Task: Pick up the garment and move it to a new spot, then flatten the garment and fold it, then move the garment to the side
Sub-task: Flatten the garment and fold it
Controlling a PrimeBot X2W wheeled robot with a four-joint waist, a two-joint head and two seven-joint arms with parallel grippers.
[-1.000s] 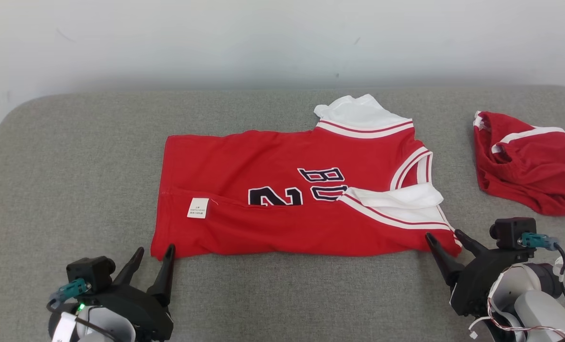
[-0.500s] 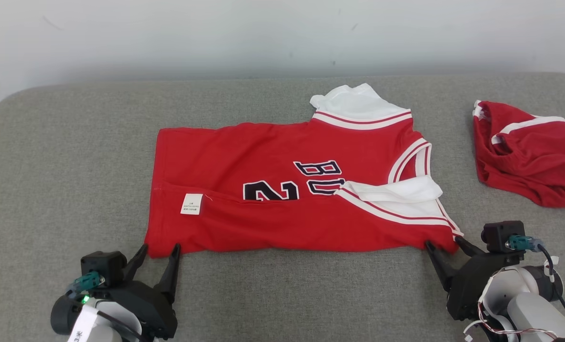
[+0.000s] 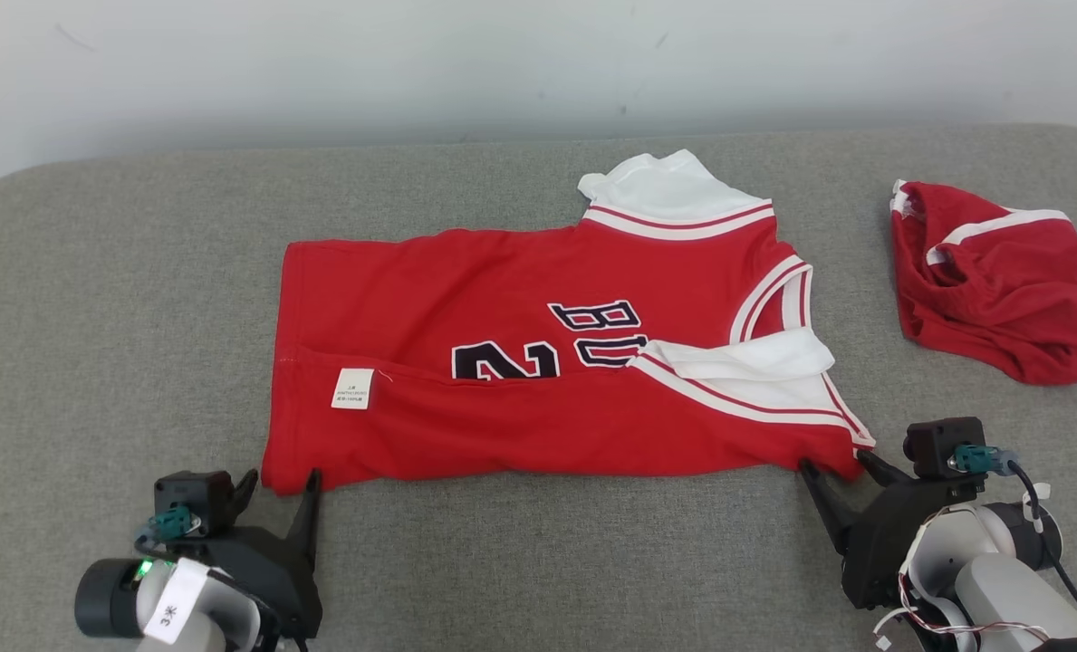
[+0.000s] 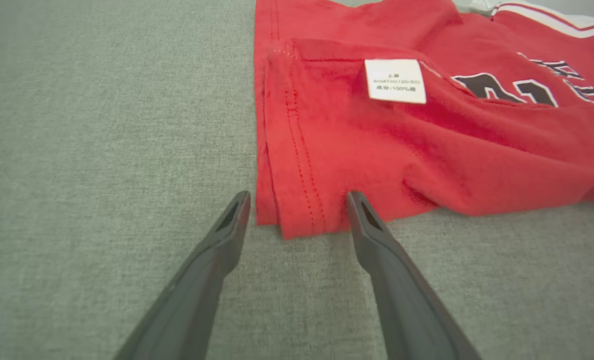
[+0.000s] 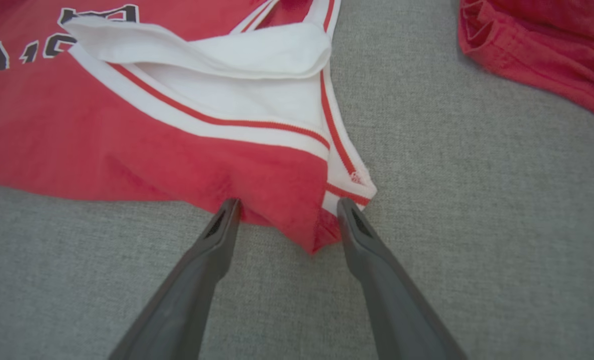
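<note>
Lower in view now sit the left claw (image 3: pixel 282 473) and right claw (image 3: pixel 833 460), though the camera moved too. Each one is spread wide around a near corner of the red jersey (image 3: pixel 502 299) on the desk (image 3: pixel 121 317). A shallow pinch might grab one layer and spoil the fold.

The left tool (image 3: pixel 280 480) stood with its two dark fingers spread, and the hem corner of the red jersey (image 3: pixel 520 398) lay between their tips. The right tool (image 3: pixel 835 464) also had its fingers apart, straddling the jersey's other near corner, where the white-and-red trim ended. The jersey lay on the grey bench (image 3: pixel 121 299) from one tool across to the other, its near part folded over and half covering the dark lettering. A white label (image 3: pixel 352 388) sat on that fold just beyond the left tool. Farther beyond the right tool and to its right, apart from the jersey, lay a crumpled red garment (image 3: pixel 1000 290).
</note>
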